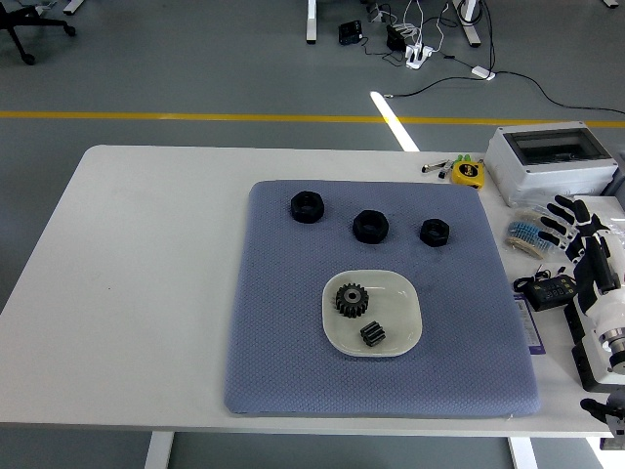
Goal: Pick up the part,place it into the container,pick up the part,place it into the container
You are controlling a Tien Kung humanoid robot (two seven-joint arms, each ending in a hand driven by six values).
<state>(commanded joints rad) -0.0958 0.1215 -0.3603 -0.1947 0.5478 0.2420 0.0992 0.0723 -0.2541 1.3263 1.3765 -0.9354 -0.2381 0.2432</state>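
Gears, a larger one and a smaller one, are lying in the white dish on the blue mat. Right hand is hovering at the table's right edge, fingers spread, holding nothing; reaching in, it risks snagging the small meter beside it.

Bright, even light (soft shadows), sharp

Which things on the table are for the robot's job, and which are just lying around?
For the job:
- white dish on the blue mat
- big gear and small gear in the dish
- three black nuts on the mat
- right robot hand, open, at the table's right edge

Just lying about:
- tape measure
- grey box
- small black meter
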